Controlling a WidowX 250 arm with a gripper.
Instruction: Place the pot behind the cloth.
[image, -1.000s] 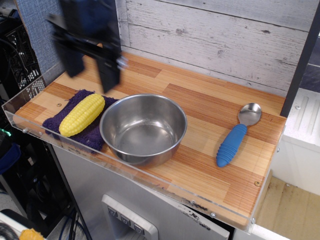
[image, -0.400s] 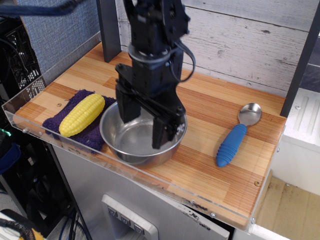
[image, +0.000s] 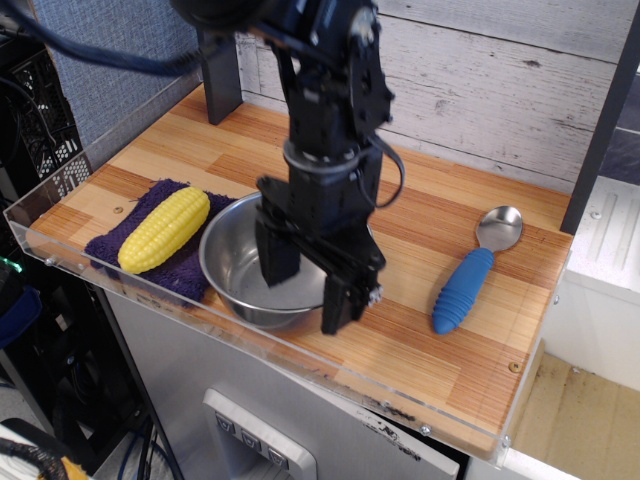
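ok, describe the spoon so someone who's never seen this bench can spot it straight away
Start at the wooden tabletop in front of the grey plank wall. On its right side, well clear of the shiny round steel pot under the robot's black pincer, lies a steel spoon with a ribbed blue handle. It is the only blue thing there, and lies alone.
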